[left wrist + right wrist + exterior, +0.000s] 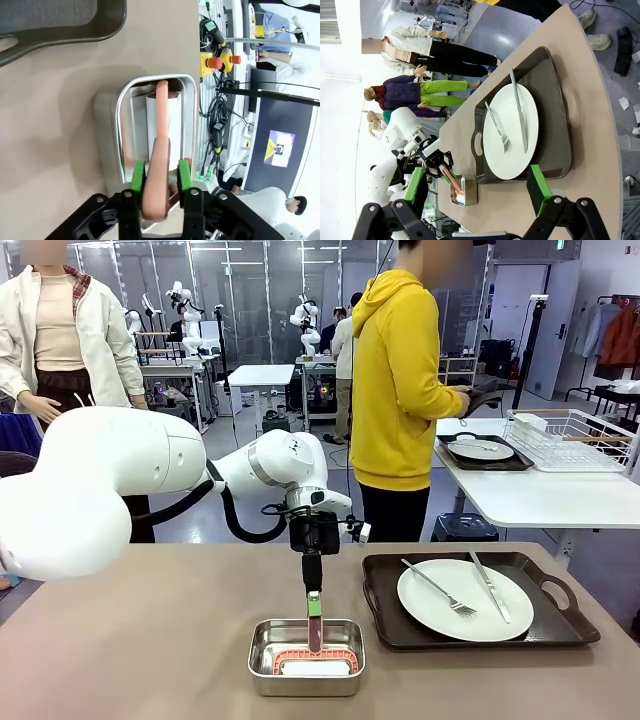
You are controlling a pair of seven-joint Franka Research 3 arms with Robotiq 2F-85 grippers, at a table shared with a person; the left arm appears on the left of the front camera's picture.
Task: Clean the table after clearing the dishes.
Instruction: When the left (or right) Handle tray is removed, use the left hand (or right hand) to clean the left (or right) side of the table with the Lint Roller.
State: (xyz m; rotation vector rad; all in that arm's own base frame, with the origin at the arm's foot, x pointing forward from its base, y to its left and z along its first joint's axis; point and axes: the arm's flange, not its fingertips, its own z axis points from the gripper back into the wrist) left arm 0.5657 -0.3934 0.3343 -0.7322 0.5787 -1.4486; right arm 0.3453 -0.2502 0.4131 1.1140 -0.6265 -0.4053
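Note:
On the brown table (150,640) stands a square steel pan (262,672) holding a cleaning tool with a white pad and a salmon-pink handle (314,618). My left gripper (313,592) reaches down to just above the pan, shut on that handle (159,165), green pads (138,177) pressed to both sides. To the right lies a dark handled tray (548,625) with a white plate (440,615), fork and knife. My right gripper (476,187) hovers open near the tray's (555,100) end, facing the plate (512,150). A second tray with a plate (480,451) sits on the white table behind.
A person in a yellow hoodie (400,390) stands at the white table (540,495), beside a white wire dish rack (570,440). The brown table's left half and front right are bare. A dark chair edge (60,25) lies beyond the table.

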